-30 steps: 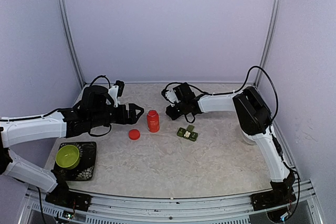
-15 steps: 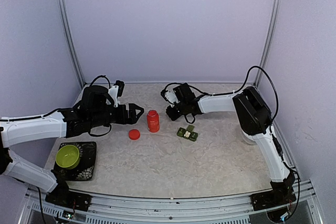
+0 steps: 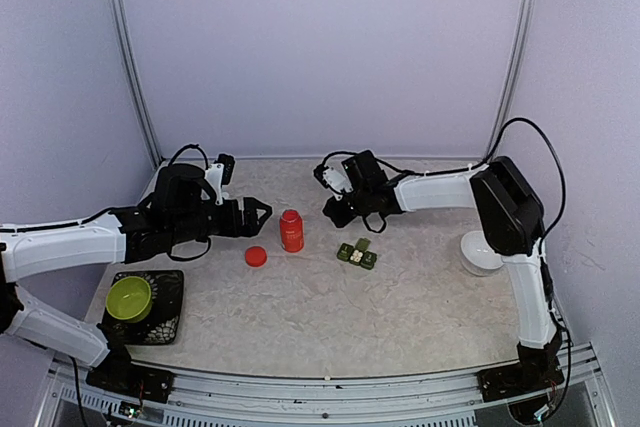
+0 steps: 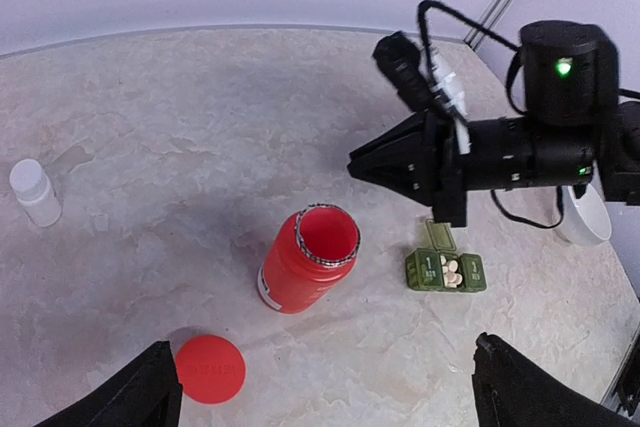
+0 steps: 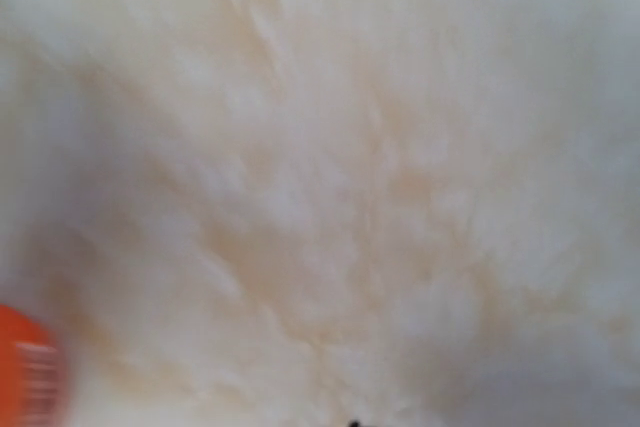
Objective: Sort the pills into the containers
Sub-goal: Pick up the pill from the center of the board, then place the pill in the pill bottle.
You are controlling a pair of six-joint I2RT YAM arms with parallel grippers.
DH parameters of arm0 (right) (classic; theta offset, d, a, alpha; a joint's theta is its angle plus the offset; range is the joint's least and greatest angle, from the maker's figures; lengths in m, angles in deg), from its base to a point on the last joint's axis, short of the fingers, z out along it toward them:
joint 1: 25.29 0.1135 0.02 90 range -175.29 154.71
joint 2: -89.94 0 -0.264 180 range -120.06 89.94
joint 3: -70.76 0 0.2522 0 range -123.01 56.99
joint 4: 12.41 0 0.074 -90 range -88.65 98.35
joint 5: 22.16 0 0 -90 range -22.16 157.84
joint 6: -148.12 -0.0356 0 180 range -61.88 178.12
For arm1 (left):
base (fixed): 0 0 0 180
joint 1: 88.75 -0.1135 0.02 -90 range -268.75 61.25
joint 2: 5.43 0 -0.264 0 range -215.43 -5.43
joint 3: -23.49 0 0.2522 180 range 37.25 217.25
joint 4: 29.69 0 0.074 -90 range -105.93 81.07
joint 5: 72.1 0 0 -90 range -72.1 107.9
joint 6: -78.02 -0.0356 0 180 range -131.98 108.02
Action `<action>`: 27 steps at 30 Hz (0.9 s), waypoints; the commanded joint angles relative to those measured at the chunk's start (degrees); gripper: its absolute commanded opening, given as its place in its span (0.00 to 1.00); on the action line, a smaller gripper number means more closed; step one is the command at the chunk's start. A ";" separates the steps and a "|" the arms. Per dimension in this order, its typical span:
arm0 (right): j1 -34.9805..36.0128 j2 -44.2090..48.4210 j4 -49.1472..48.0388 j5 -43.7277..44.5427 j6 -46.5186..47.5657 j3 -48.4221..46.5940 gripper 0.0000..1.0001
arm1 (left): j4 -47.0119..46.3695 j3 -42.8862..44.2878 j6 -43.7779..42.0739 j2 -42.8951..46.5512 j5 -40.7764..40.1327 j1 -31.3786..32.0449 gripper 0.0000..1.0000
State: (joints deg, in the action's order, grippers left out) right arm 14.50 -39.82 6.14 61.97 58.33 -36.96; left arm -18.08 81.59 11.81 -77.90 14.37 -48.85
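Pills (image 4: 449,270), small whitish pieces, lay inside the dark green pill box (image 3: 357,254), which sat on the marbled table (image 3: 400,307) just to the right of the open red bottle (image 3: 291,230) and slightly nearer the arms' bases. One lid of the box stood flipped up. The right gripper (image 3: 333,215) hung to the right of the bottle, above and beyond the box, its jaws pressed together to a point. The left gripper (image 3: 262,214) was poised to the left of the bottle, fingers spread wide and holding nothing. A red cap (image 3: 256,256) lay flat to the near left of the bottle. A white bowl (image 3: 481,252) sat far to the bottle's right, a lime-green bowl (image 3: 129,298) far to its near left.
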 commanded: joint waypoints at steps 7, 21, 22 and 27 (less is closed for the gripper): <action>4.32 18.49 -3.80 -7.04 2.64 7.99 0.05 | -1.97 -1.51 0.23 1.35 -0.63 -0.69 0.99; 9.88 12.11 -2.09 -6.59 3.84 3.04 0.05 | -1.98 -2.56 0.70 2.76 -1.13 -0.79 0.99; 9.95 11.43 -1.78 -6.44 3.74 2.28 0.05 | -2.02 -2.71 0.65 2.89 -1.08 -0.79 0.99; 9.91 8.64 -0.42 -6.47 3.98 -1.44 0.05 | -1.98 -3.09 0.54 3.46 -1.09 -0.94 0.99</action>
State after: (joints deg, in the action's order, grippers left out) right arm 24.47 -29.30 4.48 55.21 61.91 -34.49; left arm -18.93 79.38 12.10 -76.08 13.96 -49.39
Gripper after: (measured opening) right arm 0.054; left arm 0.988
